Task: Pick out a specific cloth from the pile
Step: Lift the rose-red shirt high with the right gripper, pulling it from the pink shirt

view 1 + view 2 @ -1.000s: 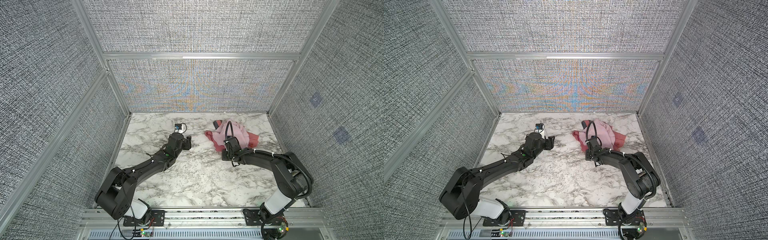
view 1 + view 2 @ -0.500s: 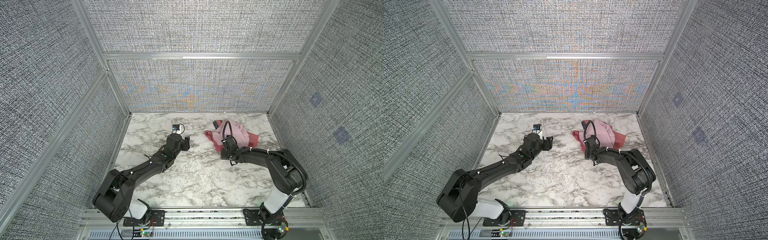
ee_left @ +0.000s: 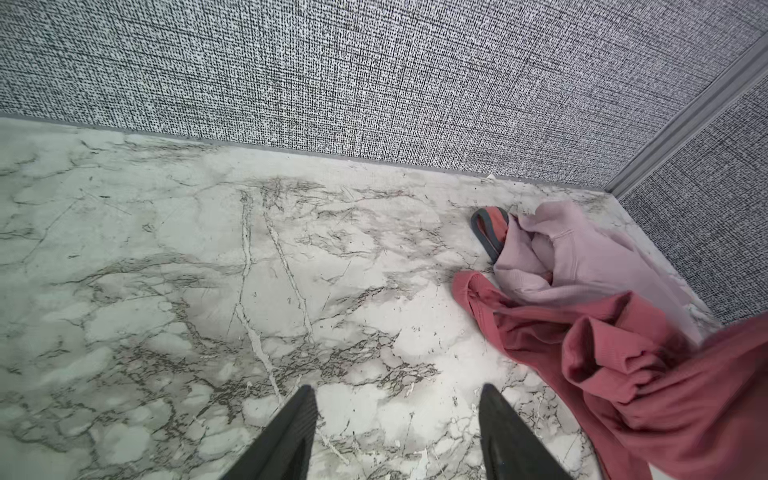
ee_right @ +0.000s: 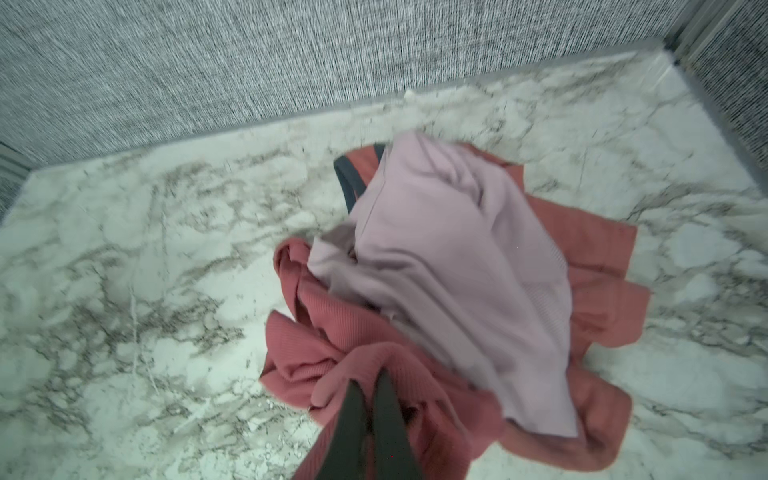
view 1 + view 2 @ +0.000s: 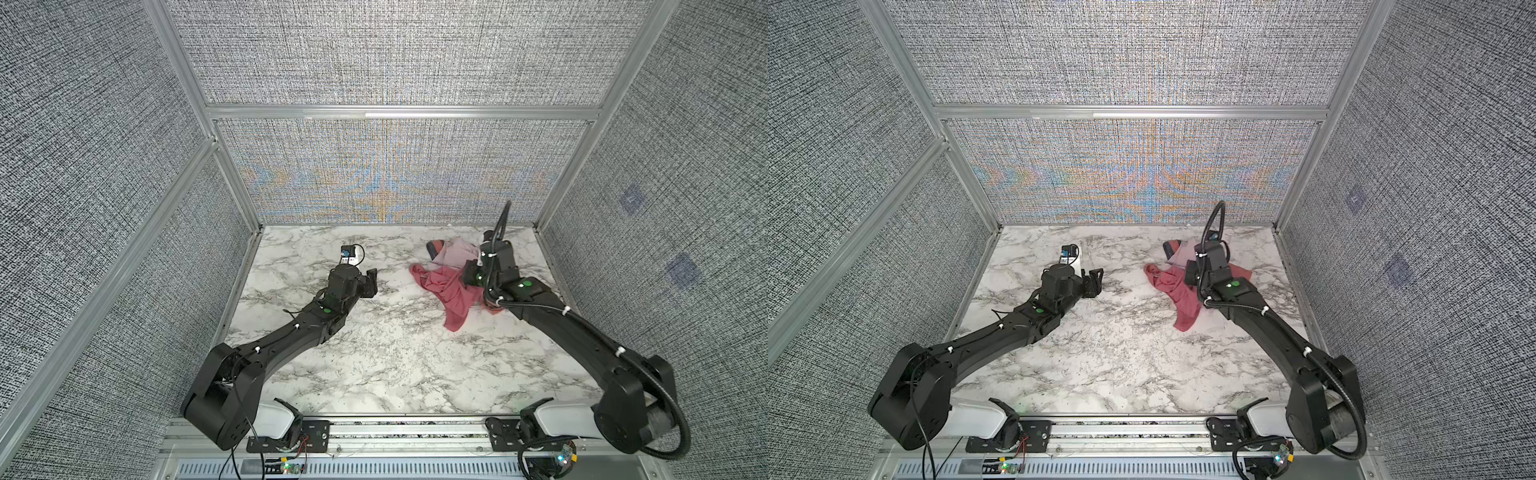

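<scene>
1. Marble-patterned tabletop (image 5: 374, 353) inside grey woven walls (image 5: 395, 62), seen in both top views. The pile (image 5: 457, 253) sits in the far right corner, and the cloth (image 5: 451, 299), dusty rose-red, trails from it toward the front. The right gripper (image 5: 467, 277) is lifting that rose fabric. The left gripper (image 5: 371, 283) hovers over bare marble, well apart from the pile.
2. Left wrist view: the left jaws stand apart with nothing between them. Off to one side the cloth (image 3: 623, 374) rises in a lifted fold. Its other end lies against the pale lilac-pink cloth (image 3: 582, 257), near a dark grey-blue piece (image 3: 484, 239).
3. Right wrist view: the right jaws are pinched together on a bunched fold of the cloth (image 4: 332, 353). The lilac garment drapes over part of it.
4. Progress, as I judge it: the wanted garment is chosen and gripped. Drawing it clear from under the lilac one and setting it apart remains.
</scene>
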You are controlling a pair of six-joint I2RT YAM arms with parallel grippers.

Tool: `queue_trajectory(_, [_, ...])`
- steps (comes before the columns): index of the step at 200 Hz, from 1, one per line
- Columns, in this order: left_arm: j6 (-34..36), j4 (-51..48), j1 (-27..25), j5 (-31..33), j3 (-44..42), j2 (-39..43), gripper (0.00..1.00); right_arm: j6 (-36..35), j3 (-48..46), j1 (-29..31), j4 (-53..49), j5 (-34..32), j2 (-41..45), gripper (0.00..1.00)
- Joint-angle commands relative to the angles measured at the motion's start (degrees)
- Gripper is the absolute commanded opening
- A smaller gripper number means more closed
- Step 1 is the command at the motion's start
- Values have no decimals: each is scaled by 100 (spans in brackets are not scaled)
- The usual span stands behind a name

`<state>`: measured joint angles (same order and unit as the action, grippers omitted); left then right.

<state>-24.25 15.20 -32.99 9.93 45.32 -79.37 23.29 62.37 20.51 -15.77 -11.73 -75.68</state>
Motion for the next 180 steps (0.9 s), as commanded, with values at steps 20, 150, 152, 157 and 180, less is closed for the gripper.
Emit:
queue_trajectory(20, [-79,-141,42,82,-39,291,64,-211,664,-733,-295,811,135,0])
queue_trajectory(150, [-18,-510,205,472,-366,982,64,-174,3850,-1661,-1121,2234,-535,0])
queue_trajectory(152, [-18,-516,206,474,-375,987,64,-184,3934,-1670,-1158,2253,-562,0])
queue_trajectory(157, [-18,-518,213,481,-392,1007,64,-216,4131,-1697,-1245,2326,-618,0])
queue_trajectory(180, [-12,-527,232,497,-474,1131,64,-318,4993,-1769,-1519,2626,-853,0])
